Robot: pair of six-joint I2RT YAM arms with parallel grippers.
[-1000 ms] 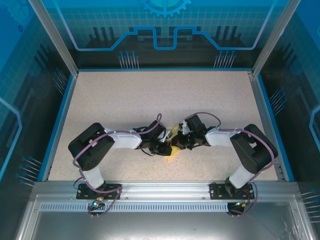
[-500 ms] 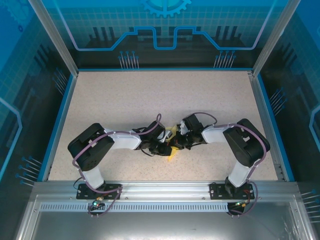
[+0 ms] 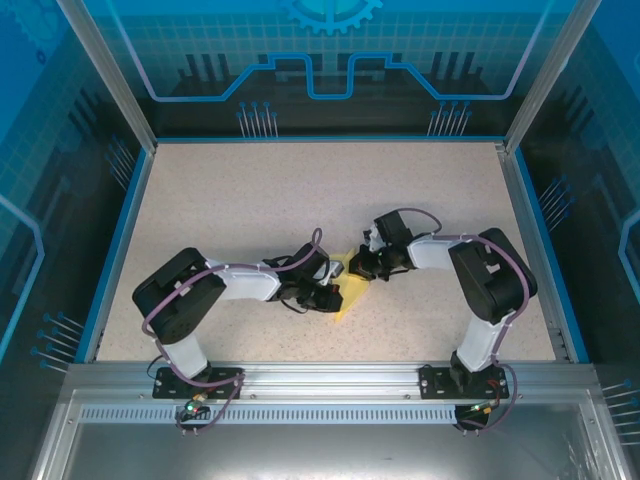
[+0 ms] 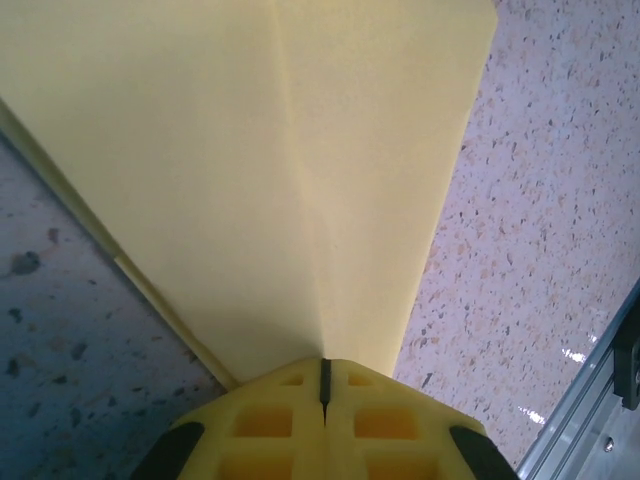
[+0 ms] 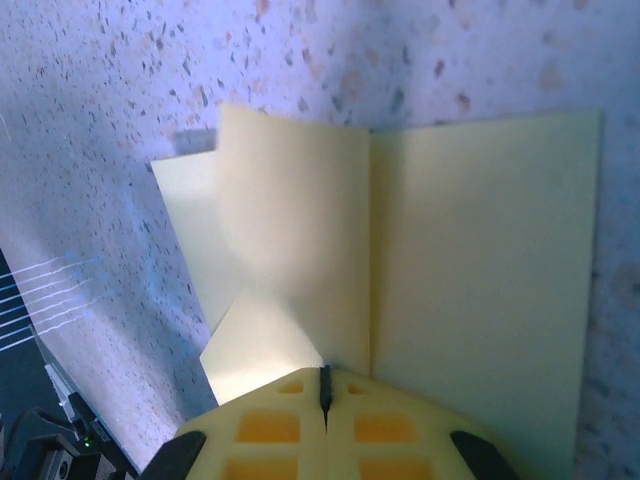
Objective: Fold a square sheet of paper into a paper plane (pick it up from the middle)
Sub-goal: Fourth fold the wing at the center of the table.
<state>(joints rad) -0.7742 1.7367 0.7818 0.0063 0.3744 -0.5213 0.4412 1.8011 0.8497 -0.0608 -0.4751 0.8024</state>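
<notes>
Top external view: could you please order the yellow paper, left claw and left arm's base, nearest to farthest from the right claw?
1. yellow paper, pinched in the right claw.
2. left claw, just to its left.
3. left arm's base, near-left table edge.

No letters, numbers, brand names or labels can be read anywhere. The nearest things to signs are printed graphics on the blue back panel [image 3: 200, 50]: part of a gear emblem [image 3: 332, 12] at its top edge and a light-blue circuit-style outline [image 3: 330, 97] beneath it, neither carrying any writing. The sheet of paper [image 5: 480, 250] is plain pale yellow on every face shown.
</notes>
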